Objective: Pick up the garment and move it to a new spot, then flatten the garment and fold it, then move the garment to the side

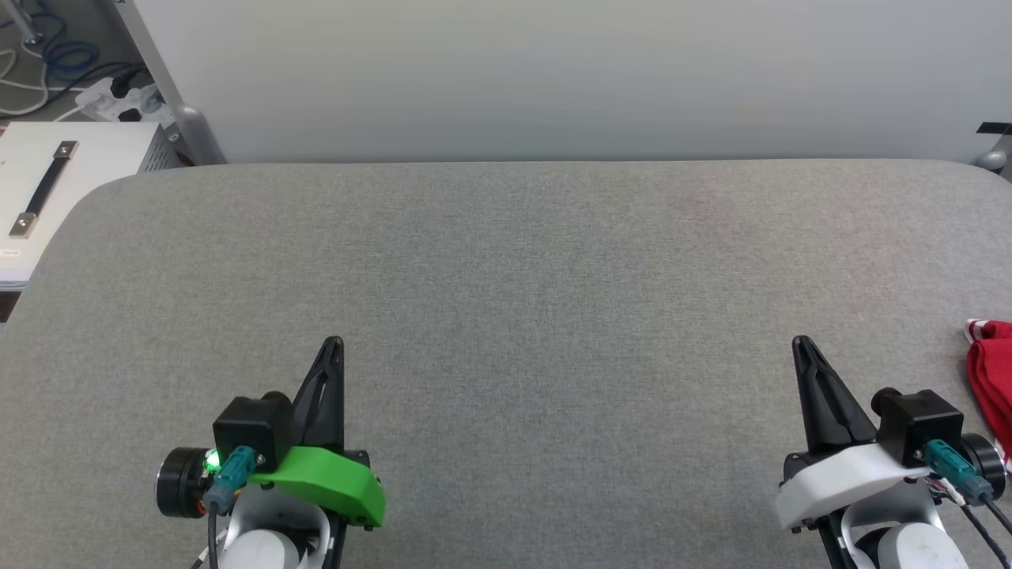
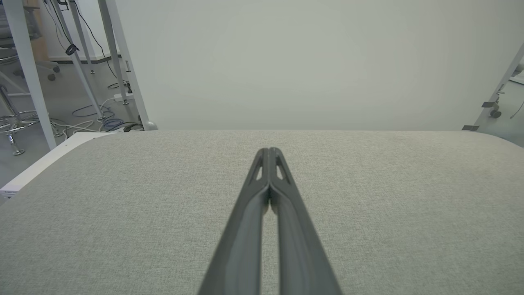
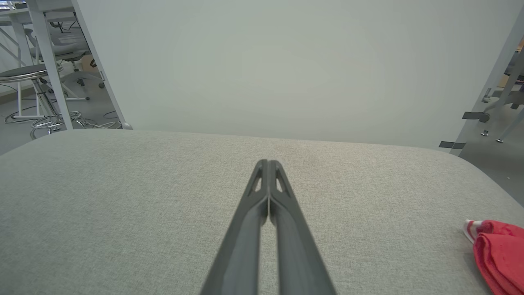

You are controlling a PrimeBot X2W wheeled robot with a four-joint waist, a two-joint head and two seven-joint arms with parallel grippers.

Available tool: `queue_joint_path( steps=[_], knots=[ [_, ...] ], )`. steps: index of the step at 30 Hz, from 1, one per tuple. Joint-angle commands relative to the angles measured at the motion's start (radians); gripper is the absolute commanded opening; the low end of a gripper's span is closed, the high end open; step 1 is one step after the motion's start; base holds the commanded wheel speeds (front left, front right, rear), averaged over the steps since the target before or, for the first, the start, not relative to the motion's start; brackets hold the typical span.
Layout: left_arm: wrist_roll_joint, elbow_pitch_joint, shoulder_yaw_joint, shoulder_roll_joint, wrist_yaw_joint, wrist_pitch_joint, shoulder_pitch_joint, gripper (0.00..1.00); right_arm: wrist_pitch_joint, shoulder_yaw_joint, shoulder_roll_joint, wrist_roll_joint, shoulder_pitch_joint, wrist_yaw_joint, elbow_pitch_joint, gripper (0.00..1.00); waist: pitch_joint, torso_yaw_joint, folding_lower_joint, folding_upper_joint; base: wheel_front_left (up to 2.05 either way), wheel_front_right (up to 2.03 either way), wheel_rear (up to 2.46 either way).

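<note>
- The garment (image 1: 992,379) (image 3: 499,254) is red cloth, bunched and folded over on itself, with a bit of red-and-white striped trim at its far end
- It lies on the grey desk (image 1: 506,261), near the right gripper (image 1: 800,341) (image 3: 268,164), off to that gripper's right
- Most of it is cut off at the picture's edge, so its full spread cannot be told
- The right gripper's jaws are pressed together on nothing, and so are those of the left gripper (image 1: 336,341) (image 2: 269,153), well to its left

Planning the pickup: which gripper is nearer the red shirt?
The right gripper, white-housed; the garment lies at its side, far from the green-housed left gripper.
</note>
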Motion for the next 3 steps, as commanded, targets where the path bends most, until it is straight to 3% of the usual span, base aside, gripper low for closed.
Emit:
queue_joint_path(
  steps=[1,3],
  knots=[
    [0.015,-0.005,0.004,-0.005,0.006,0.009,0.019,0.00,0.008,-0.001,0.005,-0.010,0.010,-0.001,-0.006,0.00,-0.001,-0.001,0.0000,0.0000,0.00,0.00,0.00],
    [0.019,-0.006,0.006,-0.005,0.008,0.013,0.019,0.00,0.011,-0.002,0.005,-0.013,0.011,-0.001,-0.007,0.00,-0.002,-0.002,0.0000,0.0000,0.00,0.00,0.00]
  ],
)
